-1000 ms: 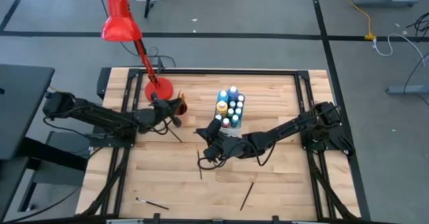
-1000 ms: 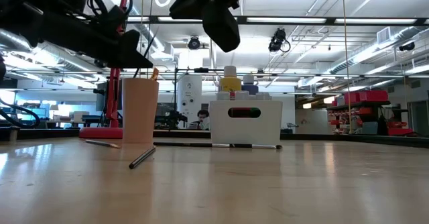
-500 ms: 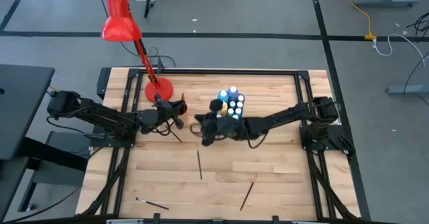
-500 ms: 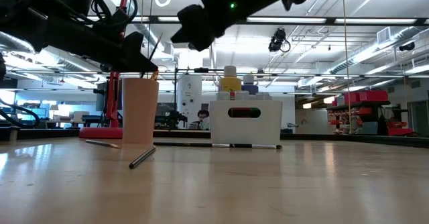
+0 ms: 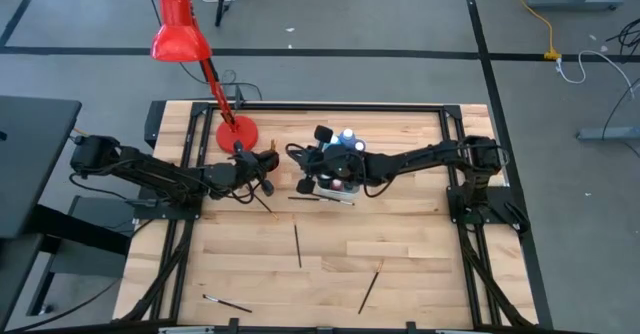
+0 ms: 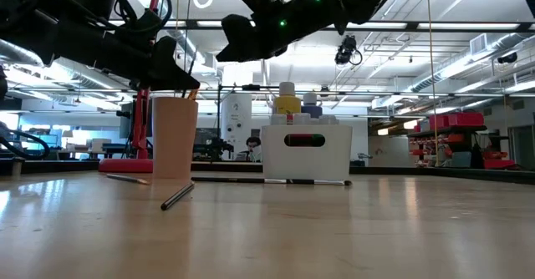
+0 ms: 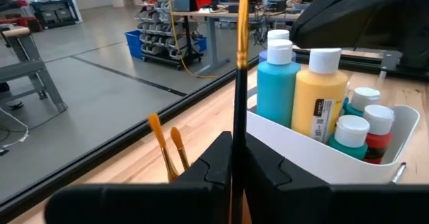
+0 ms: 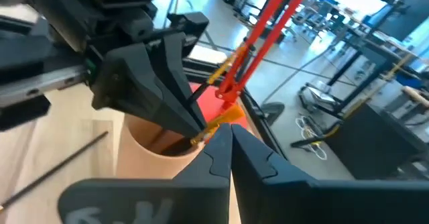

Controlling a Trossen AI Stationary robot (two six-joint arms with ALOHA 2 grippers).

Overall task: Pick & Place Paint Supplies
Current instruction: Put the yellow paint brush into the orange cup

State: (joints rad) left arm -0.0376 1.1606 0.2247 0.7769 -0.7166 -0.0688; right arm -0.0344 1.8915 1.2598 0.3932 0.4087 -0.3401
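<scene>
A tan cup stands left of a white bin that holds several white-capped paint bottles. Two orange-tipped brushes stand in the cup. My left gripper hovers over the cup, shut on a dark-handled brush. My right gripper is shut just right of the cup and above it. Its arm reaches across the bin. Nothing shows between its fingers. My left gripper pinches the dark handle of the brush between its two fingers. The brush stands upright across the fingertips, its gold ferrule above them. It is lifted clear of the table, above the cup's mouth.
Loose brushes lie on the table: two in front of the bin, one by the cup, one mid-table, two near the front edge. The red desk lamp's base stands behind the cup.
My right gripper has gone from the middle of the table toward the far edge and a little left, up to the cup beside my left gripper, and has turned to point toward the table's left. The mid-table brush has stayed where it was.
</scene>
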